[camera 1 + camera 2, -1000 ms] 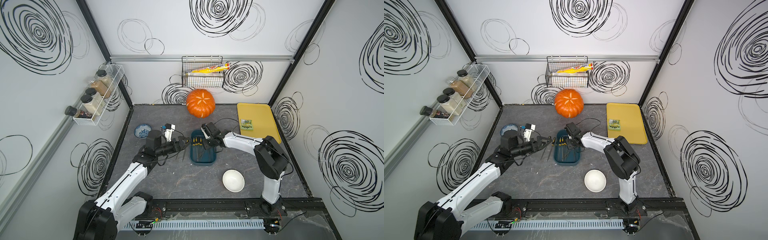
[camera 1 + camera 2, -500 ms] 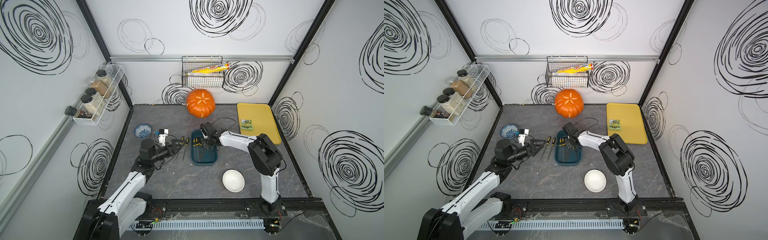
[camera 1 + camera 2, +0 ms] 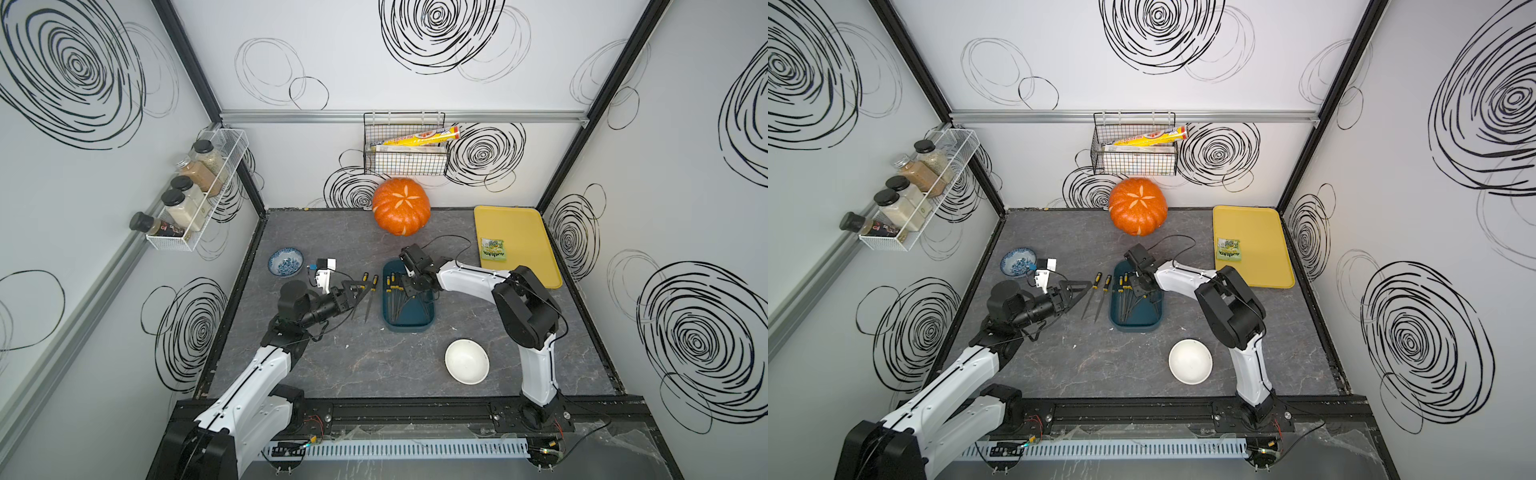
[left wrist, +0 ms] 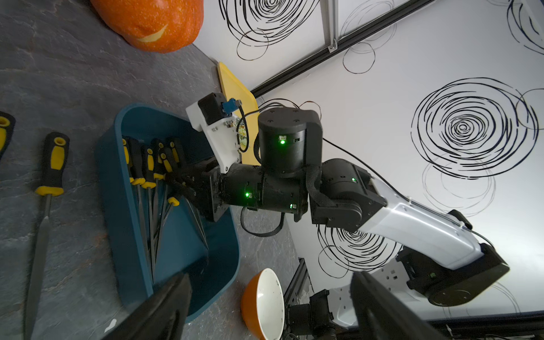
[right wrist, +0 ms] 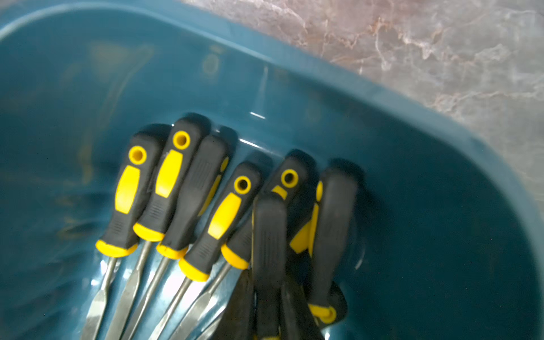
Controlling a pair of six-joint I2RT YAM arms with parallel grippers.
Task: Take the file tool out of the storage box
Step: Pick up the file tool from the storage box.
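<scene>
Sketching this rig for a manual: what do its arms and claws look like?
The left arm and right arm have white shells between black cylindrical joints, green lights on the right's. Each wrist carries black cables. The left claw and right claw are black.

**Swirls on every wall**

White walls (image 3: 415,83) all round, scrawled with black spirals. Dark marbled tabletop (image 3: 353,361) below, evenly lit. Wire rack (image 3: 170,245) on the left wall, black basket (image 3: 405,166) at the back, under a rail (image 3: 291,116).
</scene>
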